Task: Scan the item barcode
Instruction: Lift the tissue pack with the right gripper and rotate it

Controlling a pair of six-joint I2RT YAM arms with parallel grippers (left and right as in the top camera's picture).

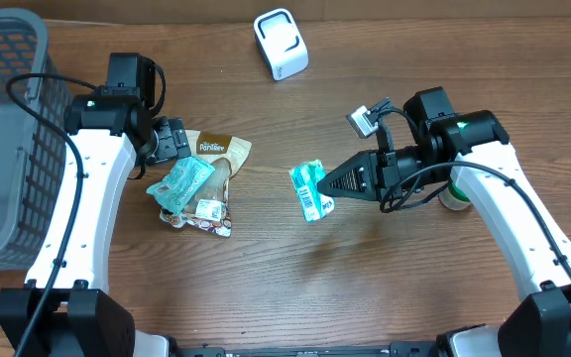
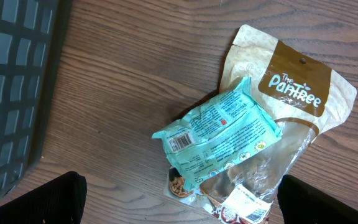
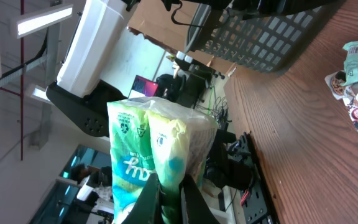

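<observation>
While the right tool [image 1: 330,184] pinches the green packet [image 1: 309,190] aloft and the left tool [image 1: 171,141] hangs spread, presentation appears in hand; next, its barcode must face the white scanner [image 1: 281,43].

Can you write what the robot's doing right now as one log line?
left gripper: open, above teal packet | right gripper: shut on green packet, held in air | white scanner: untouched

A teal packet [image 2: 219,137] lies tilted on a brown-and-clear "The Pantree" pouch [image 2: 297,87] on the wooden counter [image 2: 135,56], its barcode [image 2: 180,142] facing up. A dark mesh basket [image 2: 11,81] fills the left edge. The left gripper [image 2: 179,183] hangs above, its black fingers [image 2: 42,202] spread wide at the bottom corners.
</observation>
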